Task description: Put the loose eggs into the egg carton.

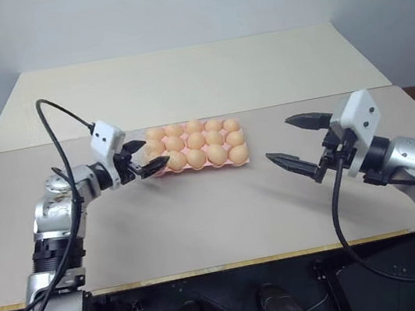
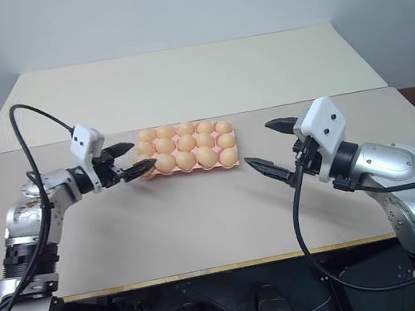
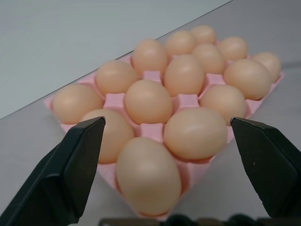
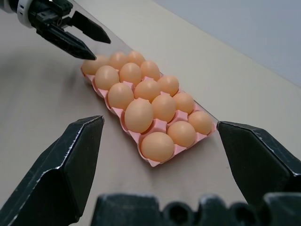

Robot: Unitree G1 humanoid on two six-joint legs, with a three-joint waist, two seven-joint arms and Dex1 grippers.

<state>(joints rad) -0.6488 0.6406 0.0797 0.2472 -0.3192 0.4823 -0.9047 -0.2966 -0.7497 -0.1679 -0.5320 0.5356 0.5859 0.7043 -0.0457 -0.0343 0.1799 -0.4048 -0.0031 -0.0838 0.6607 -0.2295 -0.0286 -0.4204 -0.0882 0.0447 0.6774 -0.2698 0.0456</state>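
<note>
1. Pale pink moulded egg carton sits mid-table; I count every cup holding an egg.
2. My left gripper hangs at the carton's left end, jaws spread, empty.
3. My right gripper waits right of the carton, wide open.
4. I judge loading finished; next, I pull both arms back.

Readable text: none in any view.
Pale pink moulded egg carton: no label, brand or number on its rim or walls.
Smooth tan-orange eggs: shells plain, no stamp or mark.
Beige table top: no sign, sticker or writing.
</note>
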